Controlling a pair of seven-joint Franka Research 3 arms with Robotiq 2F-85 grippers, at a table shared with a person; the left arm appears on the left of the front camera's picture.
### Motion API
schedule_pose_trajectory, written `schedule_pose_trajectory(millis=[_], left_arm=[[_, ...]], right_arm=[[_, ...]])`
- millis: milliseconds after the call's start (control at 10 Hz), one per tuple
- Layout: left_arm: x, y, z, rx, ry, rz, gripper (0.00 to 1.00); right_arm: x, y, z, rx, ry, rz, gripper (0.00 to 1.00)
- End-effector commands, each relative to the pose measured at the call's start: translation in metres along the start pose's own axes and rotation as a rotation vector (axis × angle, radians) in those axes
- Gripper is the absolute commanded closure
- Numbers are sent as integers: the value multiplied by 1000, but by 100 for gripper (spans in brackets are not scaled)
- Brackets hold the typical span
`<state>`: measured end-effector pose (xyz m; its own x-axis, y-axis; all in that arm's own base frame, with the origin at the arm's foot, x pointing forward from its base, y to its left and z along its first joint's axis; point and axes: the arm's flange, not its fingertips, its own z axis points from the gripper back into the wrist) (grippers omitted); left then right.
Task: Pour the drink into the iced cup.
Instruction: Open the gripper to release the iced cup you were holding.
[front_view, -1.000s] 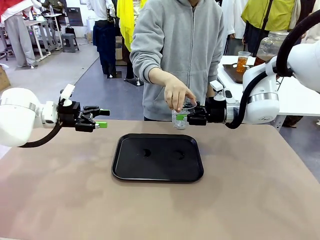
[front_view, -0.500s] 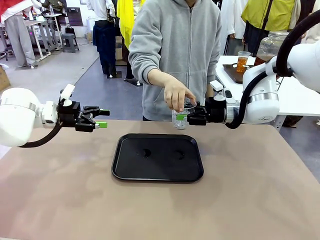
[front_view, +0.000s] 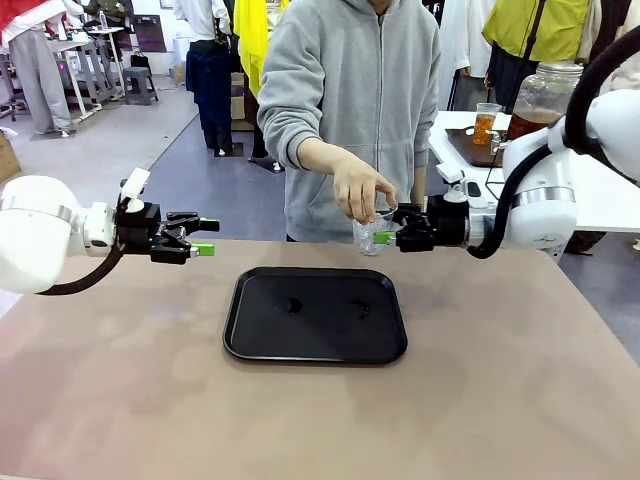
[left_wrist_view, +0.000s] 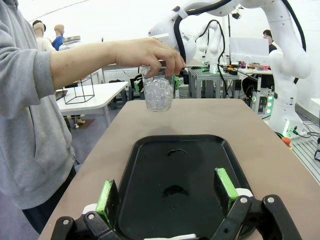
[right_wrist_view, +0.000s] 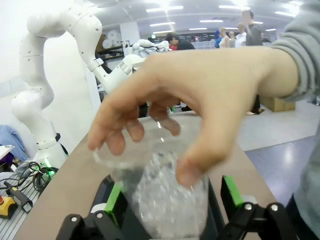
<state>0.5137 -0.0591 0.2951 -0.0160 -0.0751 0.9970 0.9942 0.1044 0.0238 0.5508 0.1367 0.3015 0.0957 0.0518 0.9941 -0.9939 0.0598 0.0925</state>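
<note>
You are looking at a handover near the far edge of the tabletop (front_view: 520, 380). The person's hand (front_view: 362, 193) is pinching the cup (front_view: 370, 234) by its rim from above, so the cup is hanging in the air past the far edge of the tray (front_view: 315, 315). The cup is clear and full of ice. Holding it by the top is leaving its sides free for a gripper.

The right gripper (front_view: 386, 231) is sitting level at the cup's side. In the right wrist view its green pads (right_wrist_view: 114, 202) are standing wide, one on each side of the cup, and they are not squeezing it. So the hand is carrying the cup now, not the robot.

The left gripper (front_view: 204, 237) is waiting wide and holding nothing, above the left part of the tabletop, well apart from the cup. It is staying out of the way.

The drink (front_view: 528, 122) is the brown liquid in the big jar (front_view: 545, 95) on another table behind the right arm. It is far from the cup, so no pouring is happening yet, I think.

The tray is lying flat in the middle of the tabletop with nothing on it. There is lots of open room to its left, right and front, but only a narrow strip behind it. Near the cup it is tight, because fingers and pads are close together, so you should be moving slowly there.
</note>
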Motion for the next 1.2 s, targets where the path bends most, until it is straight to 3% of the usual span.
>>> schedule_pose_trajectory(millis=[0, 400, 700, 1100], left_arm=[[2, 0, 0, -3, -5, 6, 0], [2, 0, 0, -3, -5, 6, 0], [2, 0, 0, -3, -5, 6, 0], [2, 0, 0, -3, -5, 6, 0]], right_arm=[[-3, 6, 30, -36, 11, 7, 0], [-24, 13, 97, -78, 5, 33, 0], [-44, 22, 139, -25, -3, 75, 0], [-46, 23, 143, -42, 3, 52, 0]])
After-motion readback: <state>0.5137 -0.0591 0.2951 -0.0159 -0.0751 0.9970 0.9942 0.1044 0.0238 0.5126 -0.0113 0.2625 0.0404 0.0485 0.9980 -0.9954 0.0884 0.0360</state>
